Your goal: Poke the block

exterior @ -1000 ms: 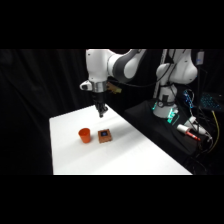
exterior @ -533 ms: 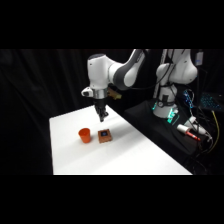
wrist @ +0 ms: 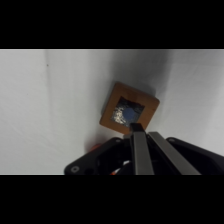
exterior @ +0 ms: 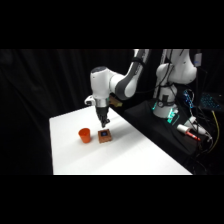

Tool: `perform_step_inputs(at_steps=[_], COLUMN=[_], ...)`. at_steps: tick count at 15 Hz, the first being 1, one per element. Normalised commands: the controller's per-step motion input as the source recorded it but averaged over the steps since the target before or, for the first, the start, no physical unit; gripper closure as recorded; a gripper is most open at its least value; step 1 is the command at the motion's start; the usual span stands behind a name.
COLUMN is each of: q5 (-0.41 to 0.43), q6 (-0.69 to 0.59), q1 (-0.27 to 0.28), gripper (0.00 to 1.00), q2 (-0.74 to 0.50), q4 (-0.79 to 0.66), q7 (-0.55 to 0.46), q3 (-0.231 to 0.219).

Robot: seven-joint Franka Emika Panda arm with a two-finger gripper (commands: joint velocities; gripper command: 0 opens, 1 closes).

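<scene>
Side view: the block (exterior: 104, 136) sits centre frame on the white table (exterior: 150, 160), just right of an orange cup (exterior: 85, 135), gripper (exterior: 105, 123) directly above. Wrist view: block (wrist: 129, 111) centre frame, fingers clenched together at its near edge. Judged light, rigid, likely to slide; press the blue top centrally.

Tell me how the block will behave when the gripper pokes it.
The block looks low, flat and square, so it will probably slide, not tip or roll. It seems small against the gripper, so likely light. The orange cup stands apart beside it; a sideways shove might reach it.
</scene>
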Motion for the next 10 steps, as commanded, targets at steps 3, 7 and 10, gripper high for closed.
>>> perform_step_inputs(at_steps=[3, 7, 10], q5=[0.046, 0.075, 0.093], q6=[0.26, 0.22, 0.16], q1=[-0.025, -0.049, -0.069], gripper=[1.0, 1.0, 1.0], q2=[0.13, 0.16, 0.16], q4=[-0.01, 0.05, 0.09], q7=[0.04, 0.0, -0.03], q3=[0.032, 0.048, 0.071])
